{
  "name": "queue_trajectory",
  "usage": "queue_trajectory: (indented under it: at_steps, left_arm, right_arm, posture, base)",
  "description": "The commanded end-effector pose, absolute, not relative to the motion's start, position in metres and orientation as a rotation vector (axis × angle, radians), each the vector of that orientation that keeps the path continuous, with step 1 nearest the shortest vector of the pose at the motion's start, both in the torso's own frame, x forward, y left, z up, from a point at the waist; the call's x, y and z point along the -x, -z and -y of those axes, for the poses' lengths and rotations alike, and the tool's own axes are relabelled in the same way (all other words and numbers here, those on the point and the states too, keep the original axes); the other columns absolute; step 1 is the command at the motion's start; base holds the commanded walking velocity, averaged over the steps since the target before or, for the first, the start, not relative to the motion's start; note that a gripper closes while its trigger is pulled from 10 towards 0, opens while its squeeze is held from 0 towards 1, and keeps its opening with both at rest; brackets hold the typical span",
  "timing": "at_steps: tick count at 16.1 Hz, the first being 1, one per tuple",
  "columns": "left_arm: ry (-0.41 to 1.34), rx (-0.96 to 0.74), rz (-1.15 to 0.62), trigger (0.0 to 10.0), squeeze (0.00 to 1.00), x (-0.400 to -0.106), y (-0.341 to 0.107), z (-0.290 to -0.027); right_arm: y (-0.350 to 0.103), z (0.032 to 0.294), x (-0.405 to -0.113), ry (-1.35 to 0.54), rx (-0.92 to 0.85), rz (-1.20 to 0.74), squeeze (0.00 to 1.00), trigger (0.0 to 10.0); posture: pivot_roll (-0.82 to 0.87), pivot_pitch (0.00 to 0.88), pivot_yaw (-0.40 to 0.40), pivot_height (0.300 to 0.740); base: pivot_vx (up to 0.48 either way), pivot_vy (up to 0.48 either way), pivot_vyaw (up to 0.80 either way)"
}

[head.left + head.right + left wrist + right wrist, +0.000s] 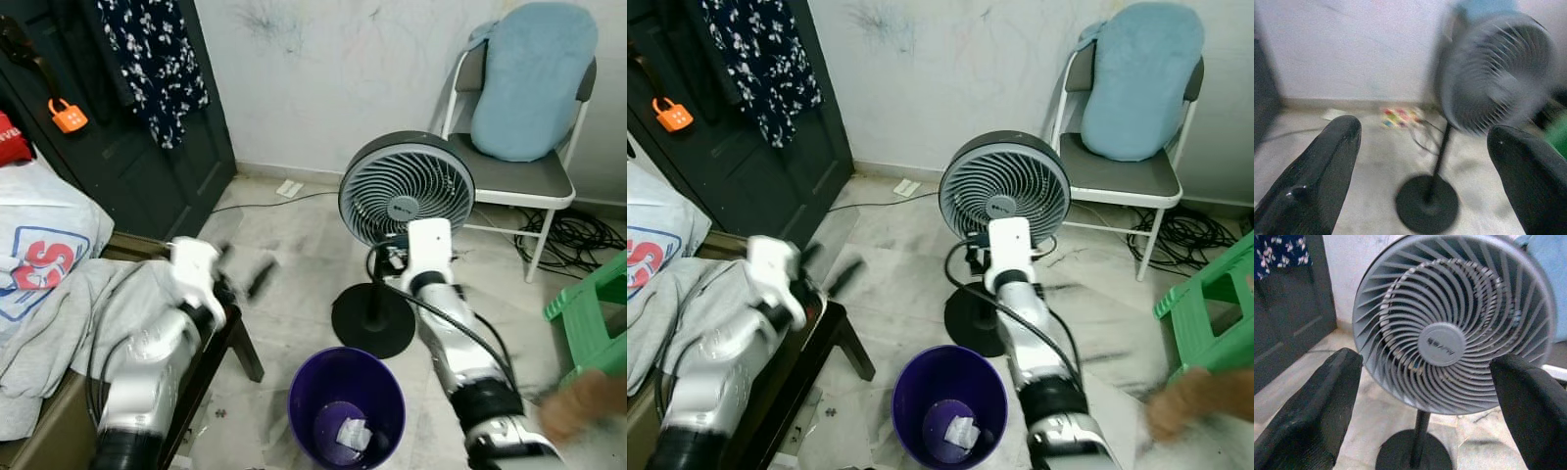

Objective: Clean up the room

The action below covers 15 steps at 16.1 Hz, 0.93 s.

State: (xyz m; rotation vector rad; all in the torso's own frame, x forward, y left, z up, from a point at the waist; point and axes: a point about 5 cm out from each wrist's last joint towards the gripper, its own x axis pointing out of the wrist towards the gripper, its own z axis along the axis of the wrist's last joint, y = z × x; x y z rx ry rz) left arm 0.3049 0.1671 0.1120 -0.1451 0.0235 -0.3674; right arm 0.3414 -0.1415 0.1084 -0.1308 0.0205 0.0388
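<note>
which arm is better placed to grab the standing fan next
Right. The right gripper hangs open right in front of the fan; the left gripper is off beside the clothes pile.

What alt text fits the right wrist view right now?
A grey pedestal fan faces the camera close up, framed between the right claw's two open black fingers, which touch nothing. Its black pole and round base stand on a pale tiled floor, with a dark door behind.
</note>
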Motion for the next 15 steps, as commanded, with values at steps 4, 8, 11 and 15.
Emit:
queue_trajectory:
  at_steps: [4,8,11,15]
  left_arm:
    - [0.237,0.149,0.027,10.0,0.0,-0.309,-0.111,-0.185]
    - [0.217,0.146,0.063,10.0,0.0,-0.309,-0.118,-0.188]
    - [0.232,0.14,0.13,10.0,0.0,-0.309,-0.133,-0.184]
    - [0.219,0.149,0.165,10.0,0.0,-0.301,-0.135,-0.183]
  right_arm:
    - [-0.126,0.15,-0.329,-0.061,0.154,0.063,0.0,10.0]
    - [-0.128,0.143,-0.32,-0.118,0.18,0.078,0.0,10.0]
    - [-0.133,0.14,-0.319,-0.111,0.179,0.083,0.0,10.0]
    - [-0.139,0.137,-0.314,-0.114,0.207,0.117,0.0,10.0]
  posture:
    - [-0.18,0.0,0.041,0.74]
    - [-0.16,0.0,0.038,0.74]
    - [-0.15,0.0,0.044,0.74]
    - [-0.15,0.0,0.02,0.74]
  base:
    - [0.0,0.0,0.0]
    - [0.0,0.0,0.55]
    - [0.0,0.0,0.8]
    - [0.0,0.0,0.8]
